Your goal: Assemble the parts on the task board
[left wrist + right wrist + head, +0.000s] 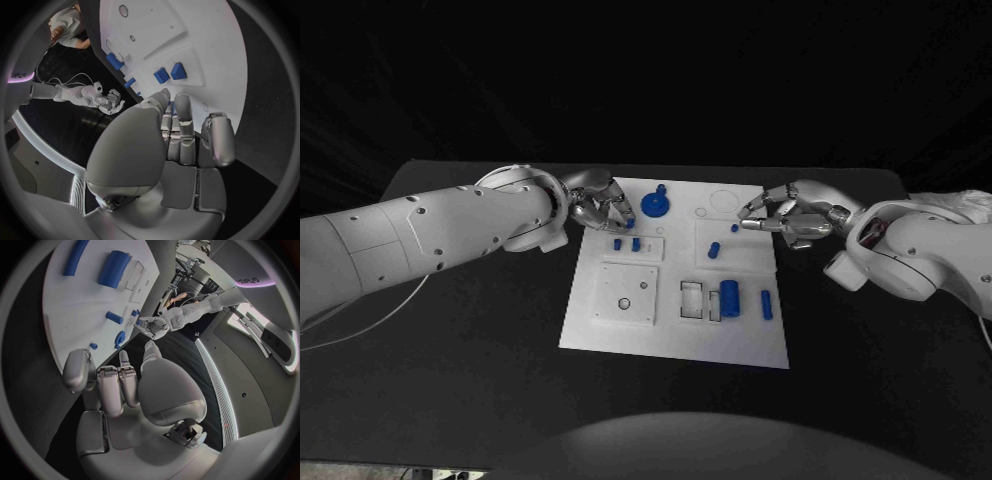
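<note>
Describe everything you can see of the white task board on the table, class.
The task board is a flat white plate, glossy like plastic, lying in the middle of the black table. Its surface carries raised square panels, small round holes and slots. Small blue parts lie or stand on it, among them a round knobbed piece near its far edge. The left hand hangs at its far left corner and the right hand at its far right edge; the right does not touch it, and whether the left does cannot be told.

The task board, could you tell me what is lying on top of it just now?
On the task board lie small blue parts: a round one near its far edge and a thick cylinder. The left hand overlaps the far left corner, hiding whatever lies beneath.
</note>
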Motion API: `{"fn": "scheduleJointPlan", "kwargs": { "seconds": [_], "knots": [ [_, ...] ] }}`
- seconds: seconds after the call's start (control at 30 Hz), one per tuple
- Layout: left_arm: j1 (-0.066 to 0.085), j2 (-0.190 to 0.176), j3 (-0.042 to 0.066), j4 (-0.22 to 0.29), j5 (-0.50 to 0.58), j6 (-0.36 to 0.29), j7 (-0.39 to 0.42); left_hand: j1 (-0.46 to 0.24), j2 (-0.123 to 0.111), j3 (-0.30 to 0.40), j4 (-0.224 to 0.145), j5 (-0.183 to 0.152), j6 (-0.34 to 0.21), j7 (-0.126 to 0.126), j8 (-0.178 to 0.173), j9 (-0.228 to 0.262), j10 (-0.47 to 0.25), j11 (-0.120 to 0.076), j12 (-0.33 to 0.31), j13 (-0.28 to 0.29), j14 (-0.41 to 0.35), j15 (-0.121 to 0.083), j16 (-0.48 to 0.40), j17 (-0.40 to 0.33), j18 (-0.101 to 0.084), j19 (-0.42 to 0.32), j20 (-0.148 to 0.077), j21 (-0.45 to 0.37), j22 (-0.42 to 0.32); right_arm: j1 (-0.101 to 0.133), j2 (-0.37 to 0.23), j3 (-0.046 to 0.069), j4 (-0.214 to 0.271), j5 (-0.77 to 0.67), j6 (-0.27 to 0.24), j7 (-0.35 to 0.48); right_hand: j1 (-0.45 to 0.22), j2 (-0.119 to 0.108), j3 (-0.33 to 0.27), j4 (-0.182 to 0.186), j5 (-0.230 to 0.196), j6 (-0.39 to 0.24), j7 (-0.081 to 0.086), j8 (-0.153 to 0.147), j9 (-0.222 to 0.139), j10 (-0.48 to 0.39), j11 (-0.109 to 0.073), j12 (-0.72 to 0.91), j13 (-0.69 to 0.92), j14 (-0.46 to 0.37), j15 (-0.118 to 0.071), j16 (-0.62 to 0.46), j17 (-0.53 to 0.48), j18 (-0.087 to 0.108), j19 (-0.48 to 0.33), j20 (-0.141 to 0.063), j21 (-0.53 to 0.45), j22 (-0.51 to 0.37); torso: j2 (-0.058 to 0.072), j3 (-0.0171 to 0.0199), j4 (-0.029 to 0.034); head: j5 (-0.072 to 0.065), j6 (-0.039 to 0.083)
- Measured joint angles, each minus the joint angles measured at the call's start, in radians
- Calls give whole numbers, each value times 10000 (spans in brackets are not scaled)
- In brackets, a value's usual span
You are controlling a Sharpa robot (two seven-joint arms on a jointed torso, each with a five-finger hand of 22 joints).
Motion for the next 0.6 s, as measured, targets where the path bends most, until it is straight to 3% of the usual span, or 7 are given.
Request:
{"fn": "scheduleJointPlan", "kwargs": {
  "seconds": [0.17,0.2,0.23,0.27,0.43,0.6],
  "knots": [
    [35,-164,19,295,992,19,4,0,0,-122,-14,298,-36,36,-1,20,-51,51,0,15,-35,35,0,-28,0,-36,36,-52,0,3,81,0,144,-471,-691,547,855,-459,453,-594,327,-72,-190,-167,-143,-287,-38,205,-75,-102,-105,85,0,1,246,-141,291,-1,-7,9,11,2,0],
    [60,-206,22,376,1256,29,0,0,0,-122,-14,299,-36,36,-1,21,-51,51,0,15,-35,36,0,-44,-1,-36,36,-52,-1,9,114,0,184,-640,-899,701,952,-551,503,-673,345,-54,-250,-182,-170,-376,-21,207,-73,-43,-199,85,0,0,284,-180,342,0,-8,12,15,7,0],
    [83,-239,25,442,1451,39,-7,0,0,-122,-14,299,-36,36,-1,20,-51,52,0,14,-59,60,0,-54,-1,-36,36,-52,0,13,145,1,210,-773,-1051,804,1207,-397,561,-736,345,-7,-298,-182,-201,-393,-38,245,51,-3,-280,125,0,0,323,-219,390,-1,-9,16,21,12,0],
    [111,-275,28,515,1659,53,-15,0,-1,-122,-14,320,-36,35,-1,20,-51,51,0,14,-69,69,0,-54,0,-36,36,-79,-1,14,185,2,233,-916,-1218,913,1274,-464,606,-781,328,67,-373,-182,-230,-413,-58,246,69,-2,-283,143,0,1,362,-258,426,-1,-12,16,28,13,0],
    [267,-518,33,948,2915,196,-97,38,36,-177,-15,376,-30,111,-21,19,-86,87,0,17,-69,69,0,-54,0,-72,72,-99,-1,21,539,10,274,-1741,-2062,1404,1498,-688,782,-957,-66,190,-929,-429,-481,-536,-180,284,74,-27,-312,181,0,0,587,-483,582,-1,-27,36,72,-24,0],
    [368,-709,36,1274,4189,425,-243,56,51,-273,-57,530,-29,112,-22,18,-82,159,0,26,-109,109,0,-54,0,-77,77,-157,-1,23,910,13,264,-2458,-2599,1678,1675,-864,877,-1052,-402,386,-1123,-531,-638,-536,-180,284,72,-23,-316,181,-1,1,676,-571,657,-2,-41,46,104,-45,0]
  ]
}}
